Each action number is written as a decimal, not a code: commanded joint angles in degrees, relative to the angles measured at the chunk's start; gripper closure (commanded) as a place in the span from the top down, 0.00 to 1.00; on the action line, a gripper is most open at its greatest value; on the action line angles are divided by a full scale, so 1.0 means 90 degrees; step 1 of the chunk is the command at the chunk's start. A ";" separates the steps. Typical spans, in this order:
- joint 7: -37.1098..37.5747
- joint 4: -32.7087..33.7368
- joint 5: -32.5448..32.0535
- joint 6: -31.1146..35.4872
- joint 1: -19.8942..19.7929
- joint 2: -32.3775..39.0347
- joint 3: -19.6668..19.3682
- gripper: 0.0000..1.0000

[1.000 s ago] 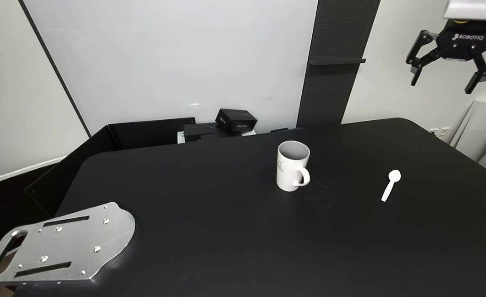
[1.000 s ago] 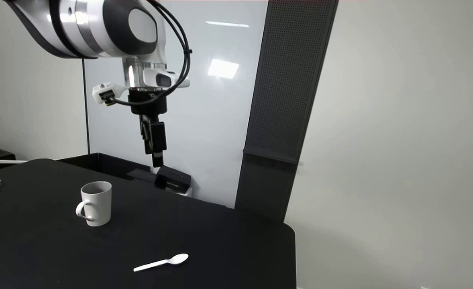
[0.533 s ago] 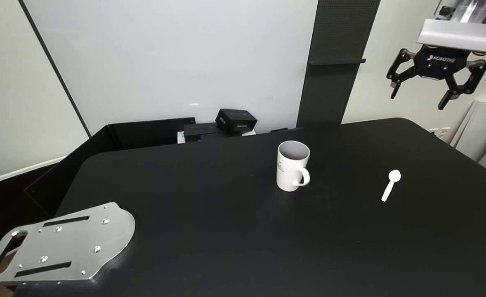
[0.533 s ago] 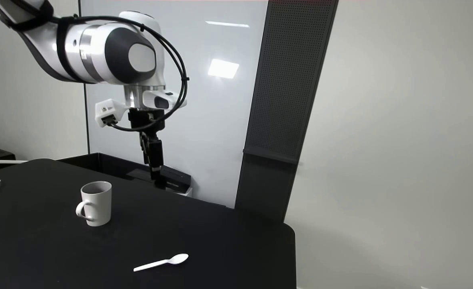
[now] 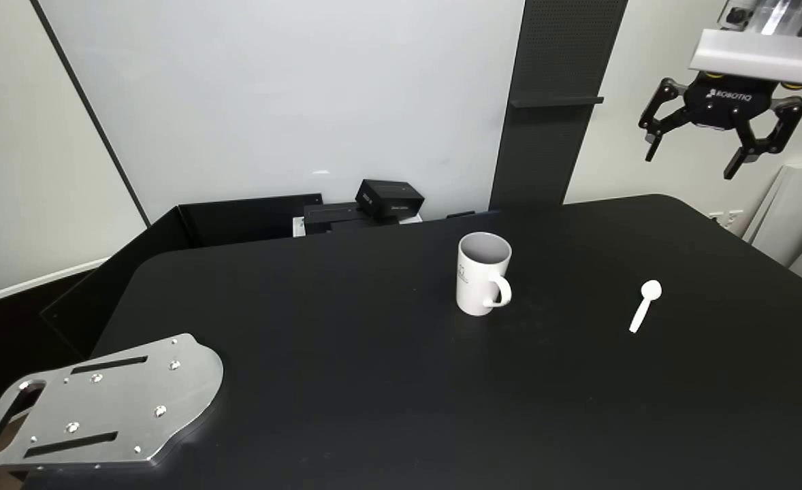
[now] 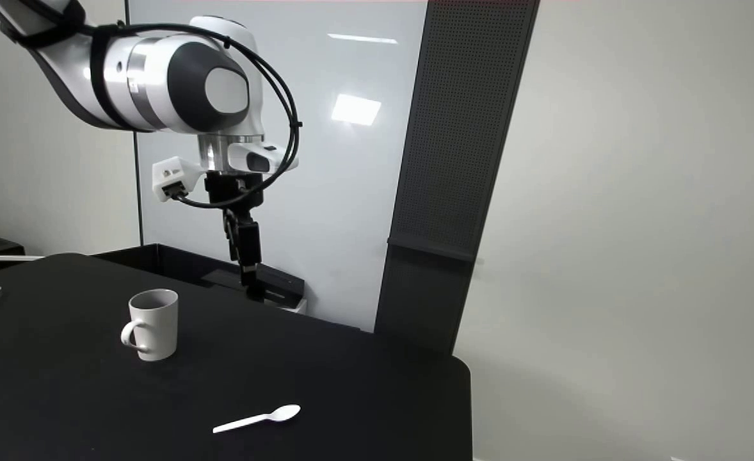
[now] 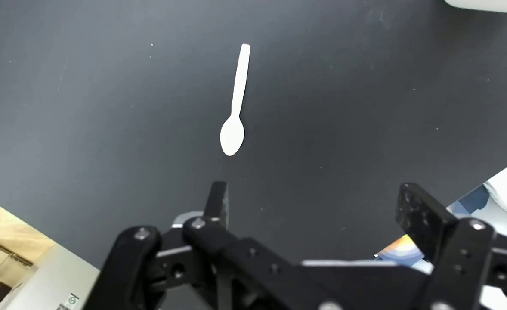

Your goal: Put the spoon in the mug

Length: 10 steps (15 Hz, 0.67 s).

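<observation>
The white spoon lies flat on the black table in both exterior views [image 5: 650,291] [image 6: 283,413]. In the wrist view the spoon [image 7: 232,135] lies ahead of the fingertips, its bowl end nearer to them. The white mug [image 5: 474,286] stands upright on the table, also in an exterior view [image 6: 160,326], its handle at its side. Only a bit of the mug [image 7: 494,4] shows at the wrist view's top right corner. My gripper [image 5: 689,167] hangs well above the table, pointing down, open and empty. It also shows in the wrist view [image 7: 313,187], jaws wide apart.
A grey metal plate [image 5: 122,401] lies at the table's edge. Black boxes [image 5: 389,199] sit in a black tray [image 5: 251,218] behind the table's far edge. A white wall panel [image 6: 326,192] and a dark perforated strip [image 6: 460,128] stand behind.
Over the first half second the arm came down, and in an exterior view the gripper shifted left. Since then it has hardly moved. The spoon and mug stay in place; the jaws stay open.
</observation>
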 commanded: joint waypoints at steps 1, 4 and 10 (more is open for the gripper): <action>-0.0028 0.0008 0.0035 -0.0011 0.0078 0.0001 -0.0083 1.00; -0.0028 0.0008 0.0035 -0.0011 0.0078 0.0001 -0.0083 1.00; 0.0370 0.0030 -0.0230 0.0375 0.0155 0.0349 -0.0328 1.00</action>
